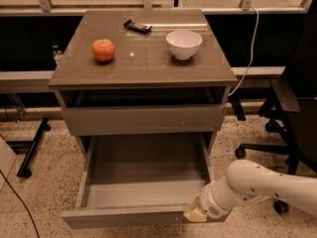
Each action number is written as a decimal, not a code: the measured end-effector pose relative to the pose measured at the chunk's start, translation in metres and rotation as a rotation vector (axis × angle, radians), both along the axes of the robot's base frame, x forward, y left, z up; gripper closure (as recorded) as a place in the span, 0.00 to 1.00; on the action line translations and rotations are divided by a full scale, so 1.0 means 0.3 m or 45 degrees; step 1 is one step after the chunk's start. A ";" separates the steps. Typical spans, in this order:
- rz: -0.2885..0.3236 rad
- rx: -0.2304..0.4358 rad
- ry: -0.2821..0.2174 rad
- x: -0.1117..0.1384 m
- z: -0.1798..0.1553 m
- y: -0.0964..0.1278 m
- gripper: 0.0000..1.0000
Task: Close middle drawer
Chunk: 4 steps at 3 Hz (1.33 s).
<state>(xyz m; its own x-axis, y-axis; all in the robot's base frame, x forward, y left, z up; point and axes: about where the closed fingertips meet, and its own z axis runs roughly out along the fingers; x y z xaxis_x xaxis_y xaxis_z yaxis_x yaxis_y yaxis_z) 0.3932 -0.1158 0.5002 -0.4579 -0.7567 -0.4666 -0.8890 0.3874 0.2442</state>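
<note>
The middle drawer is pulled far out of the grey cabinet, showing its plain grey inside with nothing in it. Its flat front runs along the bottom of the camera view. My gripper, at the end of the white arm, sits at the right end of that front, at or just over its top edge. The taller-fronted drawer above it stands slightly out from the cabinet.
On the cabinet top are a red apple, a white bowl and a small dark object. A black office chair stands to the right, close to my arm. A black stand foot lies on the speckled floor at left.
</note>
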 end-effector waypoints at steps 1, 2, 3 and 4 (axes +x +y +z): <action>-0.080 0.103 0.040 0.026 -0.169 0.002 1.00; -0.108 0.139 0.059 0.036 -0.233 0.004 1.00; -0.108 0.139 0.059 0.036 -0.233 0.004 1.00; -0.141 0.190 0.016 0.114 -0.263 0.018 1.00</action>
<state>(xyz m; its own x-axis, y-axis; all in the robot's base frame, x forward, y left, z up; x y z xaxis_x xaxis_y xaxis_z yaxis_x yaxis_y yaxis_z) 0.4275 -0.1103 0.4213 -0.5412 -0.6239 -0.5637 -0.8393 0.4415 0.3173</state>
